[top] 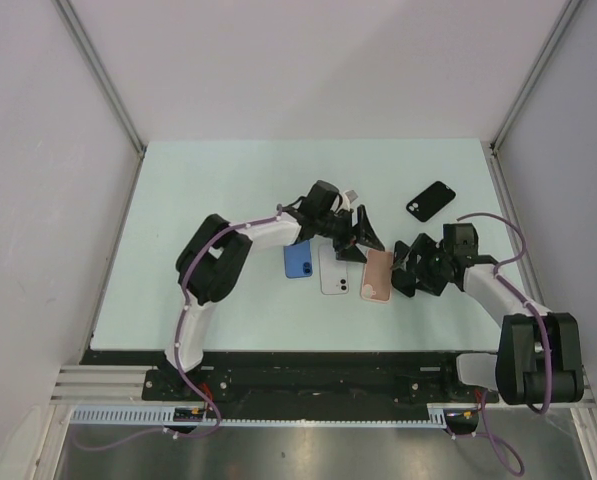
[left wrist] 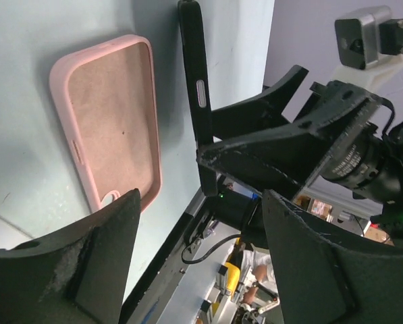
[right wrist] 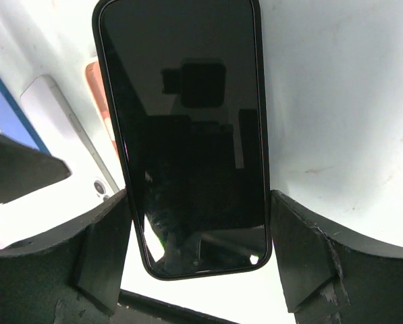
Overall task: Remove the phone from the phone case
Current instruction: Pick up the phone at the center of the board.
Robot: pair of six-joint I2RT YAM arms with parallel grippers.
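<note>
My right gripper (top: 408, 268) is shut on a black phone (right wrist: 187, 135), its fingers pressing both long edges, with the dark screen facing the wrist camera. In the left wrist view the phone (left wrist: 196, 88) stands on edge above the table, clamped by the right gripper's black fingers (left wrist: 269, 152). The pink phone case (top: 378, 275) lies empty on the table, inside up, just left of the phone; it also shows in the left wrist view (left wrist: 110, 121). My left gripper (top: 361, 238) is open and empty, hovering above the case's far end, its fingers (left wrist: 86, 270) wide apart.
A white phone (top: 333, 272) and a blue phone (top: 298, 258) lie side by side left of the pink case. A black phone or case (top: 430, 201) lies at the back right. Both arms crowd the middle of the pale green table (top: 228, 190).
</note>
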